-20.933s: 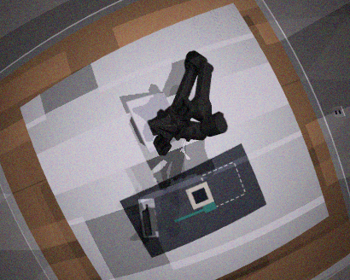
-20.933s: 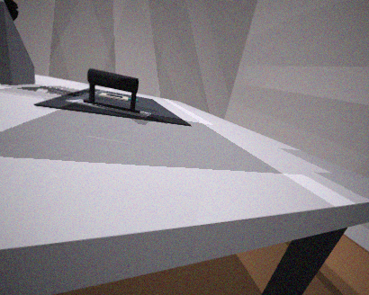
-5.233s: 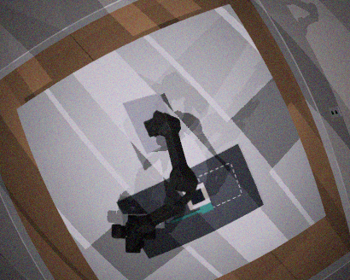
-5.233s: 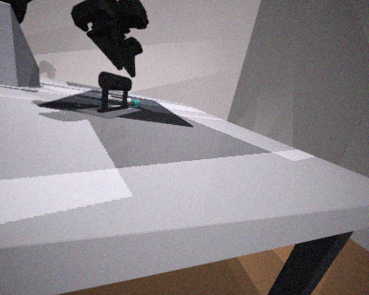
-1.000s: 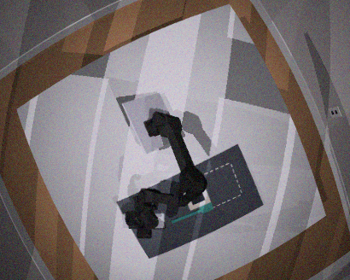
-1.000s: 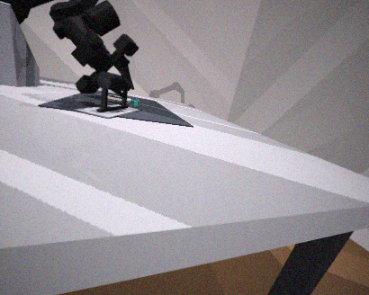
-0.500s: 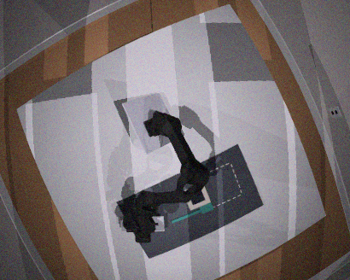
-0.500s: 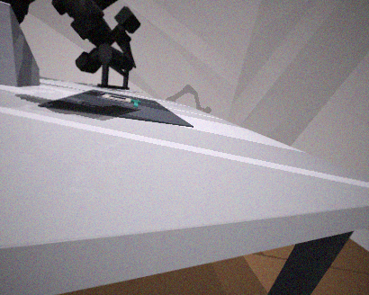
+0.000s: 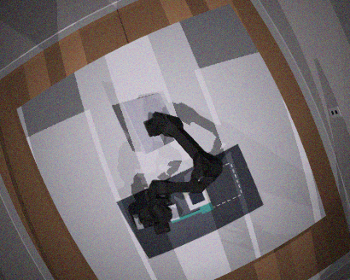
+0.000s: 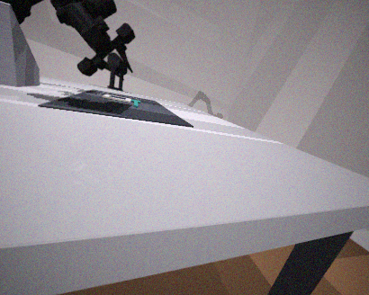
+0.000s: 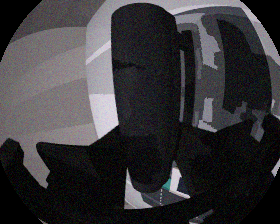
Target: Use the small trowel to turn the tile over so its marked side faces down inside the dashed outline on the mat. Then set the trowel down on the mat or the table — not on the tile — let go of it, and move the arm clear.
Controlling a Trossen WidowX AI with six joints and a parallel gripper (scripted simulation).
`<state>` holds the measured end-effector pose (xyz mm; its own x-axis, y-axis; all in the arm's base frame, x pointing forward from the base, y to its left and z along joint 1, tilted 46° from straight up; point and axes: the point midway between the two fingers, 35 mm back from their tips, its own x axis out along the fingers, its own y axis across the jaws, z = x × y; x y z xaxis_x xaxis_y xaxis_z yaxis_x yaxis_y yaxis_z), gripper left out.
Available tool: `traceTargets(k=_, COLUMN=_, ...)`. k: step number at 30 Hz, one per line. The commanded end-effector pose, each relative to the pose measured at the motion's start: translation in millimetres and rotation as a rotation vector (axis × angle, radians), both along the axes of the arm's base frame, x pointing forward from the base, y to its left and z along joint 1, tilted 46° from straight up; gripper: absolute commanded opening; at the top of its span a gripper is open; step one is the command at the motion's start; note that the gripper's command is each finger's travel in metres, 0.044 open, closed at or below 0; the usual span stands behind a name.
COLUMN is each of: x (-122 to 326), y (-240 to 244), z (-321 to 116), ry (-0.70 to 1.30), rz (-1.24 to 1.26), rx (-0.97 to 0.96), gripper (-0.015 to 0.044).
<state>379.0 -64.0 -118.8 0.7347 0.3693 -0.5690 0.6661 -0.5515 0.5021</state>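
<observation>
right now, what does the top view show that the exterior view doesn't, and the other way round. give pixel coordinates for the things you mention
Only the top view shows the dashed outline (image 9: 241, 183) on the mat and the wall outlet (image 9: 334, 112).

Only the exterior view shows a table leg (image 10: 314, 265) and, side-on, the gripper's two fingers (image 10: 112, 80).

Both show the mat (image 9: 247, 175) (image 10: 159, 114), the teal piece (image 9: 206, 207) (image 10: 136, 102) on it, the arm (image 9: 187, 142) (image 10: 96, 38) and the white tabletop (image 9: 266, 98) (image 10: 168, 180).

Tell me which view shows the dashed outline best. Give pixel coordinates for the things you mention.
Top: it shows two sides of the dashed outline (image 9: 236, 179) (image 11: 161, 197) plainly, though the arm hides part. The wrist view catches only a short dashed stretch; in the exterior view I cannot make it out.
</observation>
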Motion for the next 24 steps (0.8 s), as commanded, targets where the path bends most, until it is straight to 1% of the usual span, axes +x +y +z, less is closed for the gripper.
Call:
traceTargets(k=1, x=-4.3, y=11.6, z=16.1, ry=-0.051, rz=0.037, rx=-0.022, gripper=0.0)
traceTargets(k=4, x=-9.4, y=24.3, z=26.4, ry=-0.084, rz=0.073, rx=-0.033, gripper=0.0)
traceTargets(k=8, x=-10.7, y=27.3, z=28.8, ry=-0.091, rz=0.081, rx=-0.035, gripper=0.0)
traceTargets(k=24, x=-15.8, y=45.0, z=13.5, ry=-0.089, rz=0.082, rx=-0.034, gripper=0.0)
